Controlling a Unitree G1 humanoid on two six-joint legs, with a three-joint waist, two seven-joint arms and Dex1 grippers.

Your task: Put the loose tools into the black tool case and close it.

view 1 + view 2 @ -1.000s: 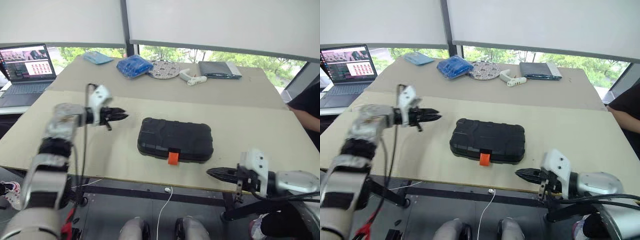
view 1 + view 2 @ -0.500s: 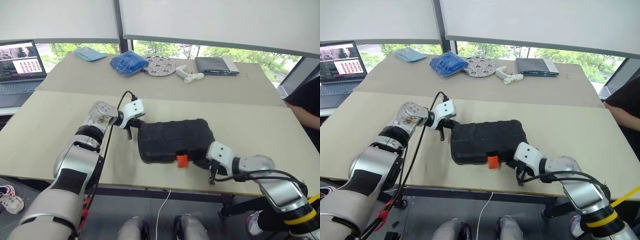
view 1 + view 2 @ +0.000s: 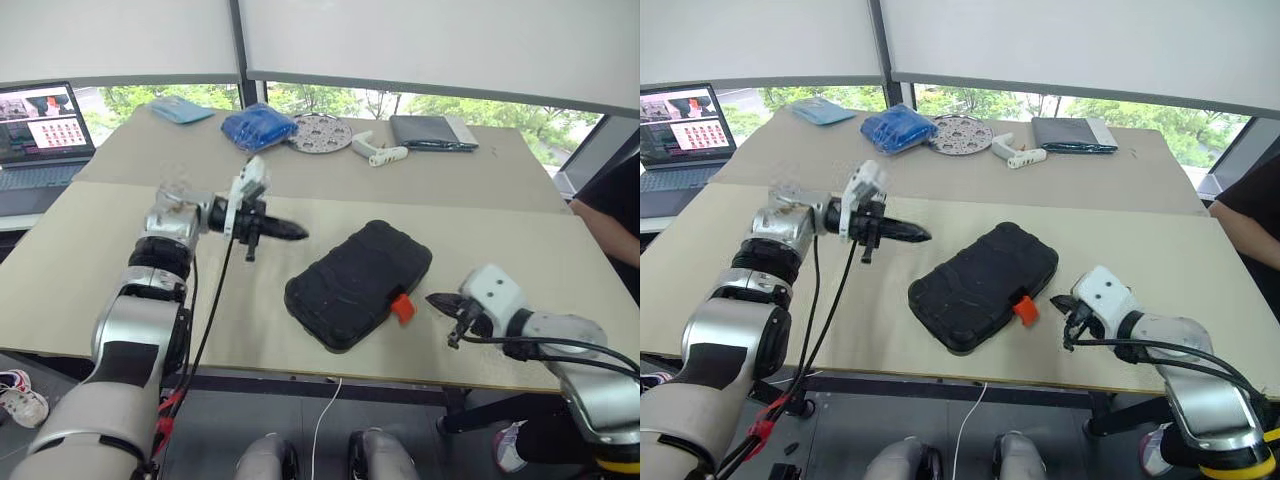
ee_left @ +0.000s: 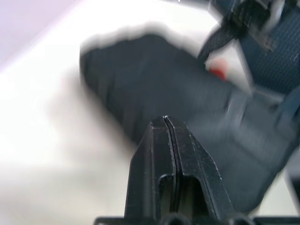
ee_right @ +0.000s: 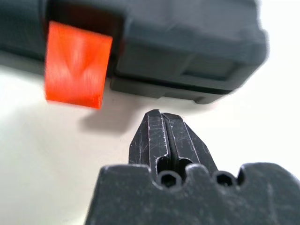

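Black tool case [image 3: 358, 283] lies closed on the near half of the table [image 3: 90, 250], turned at a slant so that one end points toward me on my left and the other away on my right. Its small orange latch [image 3: 402, 308] sits on the long edge facing my right arm and sticks out past the shell. My left gripper [image 3: 285, 231] hangs above the table just beside the case's far left edge, pointing across toward my right, and its two black fingers are pressed together with nothing between them; in the left wrist view the fingers [image 4: 165, 154] meet in a thin seam with the case's dark textured shell beyond them. My right gripper [image 3: 440, 300] sits low over the table just to the right of the latch, pointing at it, near but apart from the case, and it too is clenched on nothing. The right wrist view shows its fingertips [image 5: 159, 129] closed over bare tabletop, with the latch and the case's rounded corner close ahead. On the far half of the table lie a blue cloth bundle [image 3: 256, 127], a round grey perforated disc [image 3: 324, 132], a white handled object [image 3: 380, 152] and a dark grey flat pouch [image 3: 433, 131]. An open laptop [image 3: 40, 130] stands at the far left.
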